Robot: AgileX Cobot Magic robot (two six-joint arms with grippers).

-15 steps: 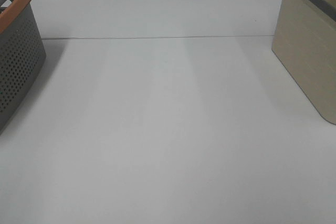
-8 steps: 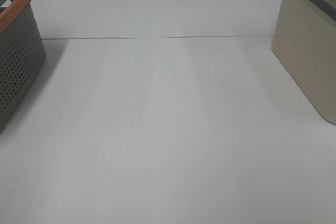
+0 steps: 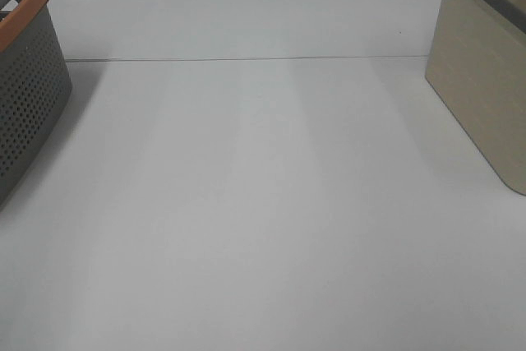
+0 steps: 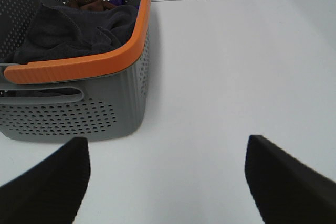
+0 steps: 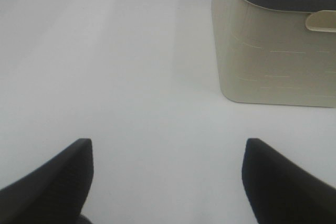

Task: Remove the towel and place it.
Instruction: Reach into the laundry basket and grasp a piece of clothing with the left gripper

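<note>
My left pincer [image 4: 168, 182], jaws apart and empty, faces the basket [image 4: 79, 69] at the counter's [image 3: 263, 203] 9 o'clock side. The towel [image 4: 79, 32] lies crumpled inside. Clear the orange rim, descend, then pinch a raised fold deeply. Right pincer [image 5: 168, 182]: apart, idle.

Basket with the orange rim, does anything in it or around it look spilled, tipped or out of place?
Nothing stands out. The basket stands upright on the table, and the dark towel lies crumpled inside it, below the rim, with nothing spilled beside it. A brownish item behind the towel is too hidden to identify.
</note>
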